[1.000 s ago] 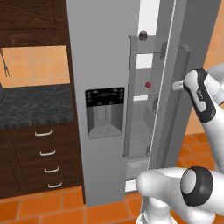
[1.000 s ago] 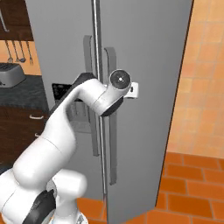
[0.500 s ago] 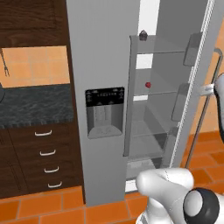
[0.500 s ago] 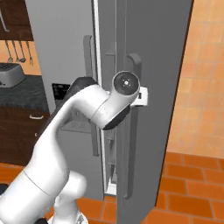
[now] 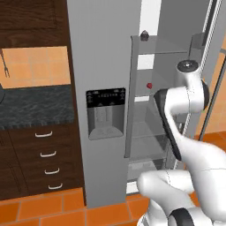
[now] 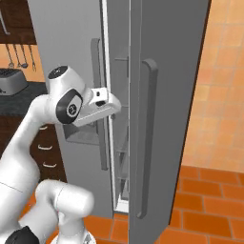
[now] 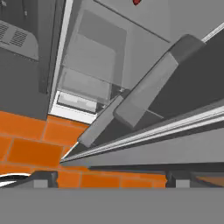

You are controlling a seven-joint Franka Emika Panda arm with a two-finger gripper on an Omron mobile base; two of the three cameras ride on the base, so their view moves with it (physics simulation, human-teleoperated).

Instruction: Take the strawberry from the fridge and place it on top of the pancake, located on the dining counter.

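While the fridge stands with its right door swung partly open, I reach across the gap at mid height. Glass shelves show inside, and the door's long edge runs slantwise just ahead of my gripper. My fingertips sit wide apart with nothing between them. On a middle shelf the strawberry rests near the back, just beside my forearm in the left base view. A small dark round-topped item sits on the top shelf.
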